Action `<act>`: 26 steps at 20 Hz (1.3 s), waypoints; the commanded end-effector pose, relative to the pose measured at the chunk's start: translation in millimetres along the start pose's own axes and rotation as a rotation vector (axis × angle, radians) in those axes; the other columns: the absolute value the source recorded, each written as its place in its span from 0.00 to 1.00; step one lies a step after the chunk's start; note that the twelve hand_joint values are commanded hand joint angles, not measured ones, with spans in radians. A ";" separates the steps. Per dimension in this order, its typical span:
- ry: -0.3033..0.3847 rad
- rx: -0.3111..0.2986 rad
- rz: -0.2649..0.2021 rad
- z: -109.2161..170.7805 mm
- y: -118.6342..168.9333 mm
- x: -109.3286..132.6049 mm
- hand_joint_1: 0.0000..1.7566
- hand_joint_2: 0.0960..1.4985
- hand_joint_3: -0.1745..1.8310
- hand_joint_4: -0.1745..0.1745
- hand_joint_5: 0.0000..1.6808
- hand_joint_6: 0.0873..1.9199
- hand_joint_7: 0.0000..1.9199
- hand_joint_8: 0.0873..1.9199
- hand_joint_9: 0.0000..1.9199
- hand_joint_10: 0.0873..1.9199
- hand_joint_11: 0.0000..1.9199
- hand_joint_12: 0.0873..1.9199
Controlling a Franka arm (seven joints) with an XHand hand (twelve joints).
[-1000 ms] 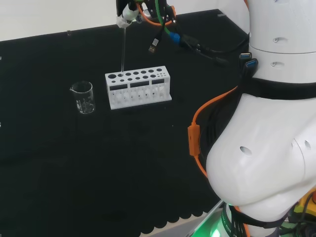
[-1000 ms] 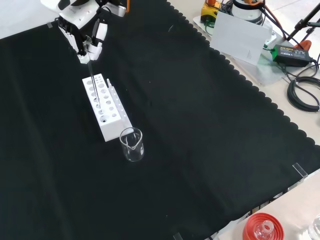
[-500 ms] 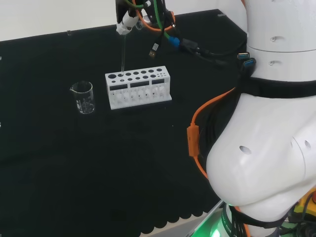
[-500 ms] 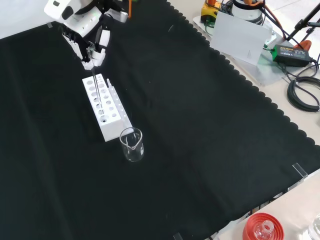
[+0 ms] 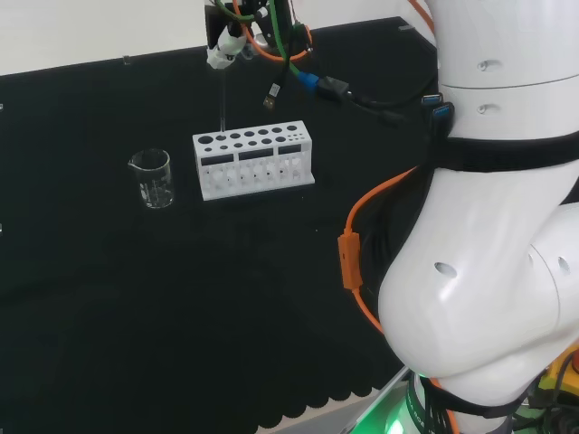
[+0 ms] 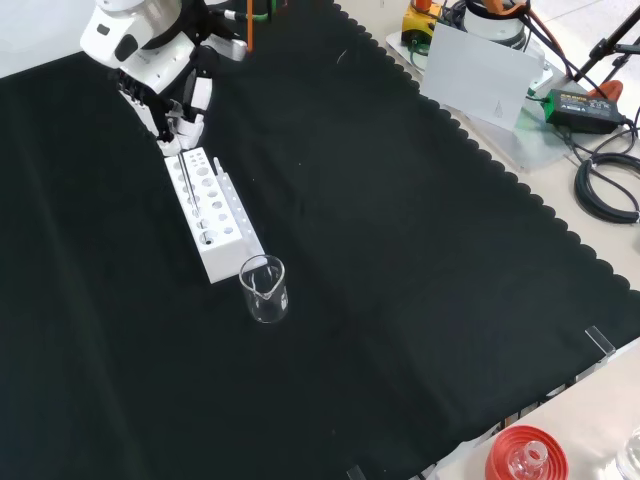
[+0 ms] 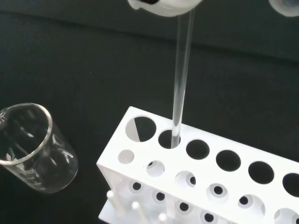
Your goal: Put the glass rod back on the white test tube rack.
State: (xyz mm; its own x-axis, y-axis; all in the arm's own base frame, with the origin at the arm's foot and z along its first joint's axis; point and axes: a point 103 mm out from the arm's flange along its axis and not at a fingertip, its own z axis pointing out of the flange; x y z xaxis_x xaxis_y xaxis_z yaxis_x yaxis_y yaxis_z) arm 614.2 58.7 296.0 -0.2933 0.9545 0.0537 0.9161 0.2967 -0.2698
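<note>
The white test tube rack [image 5: 253,161] [image 6: 212,215] [image 7: 205,177] stands on the black cloth. My hand [image 5: 228,41] [image 6: 168,92] hovers above the rack's end and pinches the top of the clear glass rod [image 5: 222,101] [image 6: 188,180] [image 7: 181,74]. The rod hangs upright from the fingertips [image 7: 163,6]. In the wrist view its lower tip stands in the second large hole from the rack's end beside the beaker.
A clear glass beaker [image 5: 154,178] [image 6: 264,288] [image 7: 29,148] stands close to the rack's end, left of it in the head view. Cables [image 5: 312,77] hang from the wrist. A red ribbed ring [image 6: 525,455] lies at the cloth's near edge in the front view.
The hand has shifted slightly toward the rack's beaker end and sunk, and the rod's tip has gone down into the hole.
</note>
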 end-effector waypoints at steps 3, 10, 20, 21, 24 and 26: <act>0.011 0.024 -0.004 8.0 11.9 -4.9 0.76 0.67 0.00 0.00 0.84 0.00 0.80 0.09 0.92 0.11 0.82 0.35; 0.005 0.032 -0.007 12.4 17.2 -7.0 0.76 0.67 0.00 0.00 0.84 0.00 0.80 0.09 0.92 0.11 0.82 0.35; 0.009 0.049 0.003 23.5 21.7 -15.5 0.76 0.67 0.00 0.00 0.84 0.00 0.81 0.08 0.92 0.11 0.82 0.35; 0.009 0.050 0.003 24.7 22.7 -15.6 0.76 0.67 0.00 0.00 0.84 0.00 0.81 0.08 0.92 0.11 0.82 0.35; 0.012 0.060 0.001 27.9 25.6 -15.5 0.76 0.67 0.00 0.00 0.84 0.00 0.81 0.08 0.92 0.11 0.82 0.35; 0.016 0.063 -0.001 29.0 27.1 -15.7 0.76 0.67 0.00 0.00 0.84 0.00 0.81 0.08 0.92 0.11 0.82 0.35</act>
State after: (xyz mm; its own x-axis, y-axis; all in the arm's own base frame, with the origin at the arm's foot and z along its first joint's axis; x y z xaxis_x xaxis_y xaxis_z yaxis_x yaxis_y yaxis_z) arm 634.2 50.6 263.6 -0.2891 0.9552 0.0629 0.9001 0.2937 -0.3218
